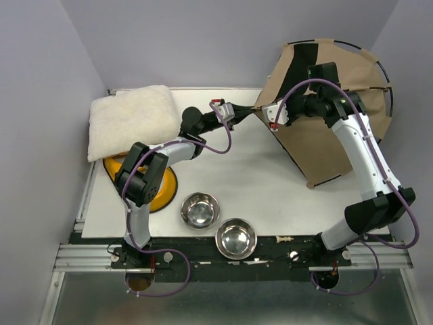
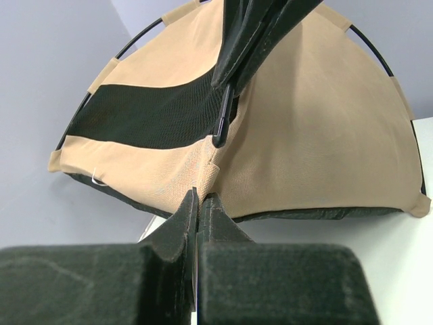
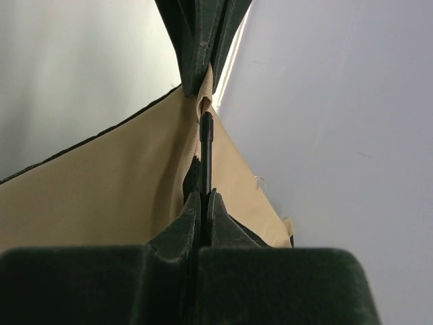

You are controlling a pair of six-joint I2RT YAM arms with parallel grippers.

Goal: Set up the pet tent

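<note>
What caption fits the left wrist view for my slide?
Left gripper pinches a tan corner of the pet tent while the right gripper holds the black pole tip close by.

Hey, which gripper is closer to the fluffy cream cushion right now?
Left. The left gripper, pinching a corner of the pet tent, sits right of the cushion across bare table. The right gripper holds the pole tip there, just beyond, farther away.
</note>
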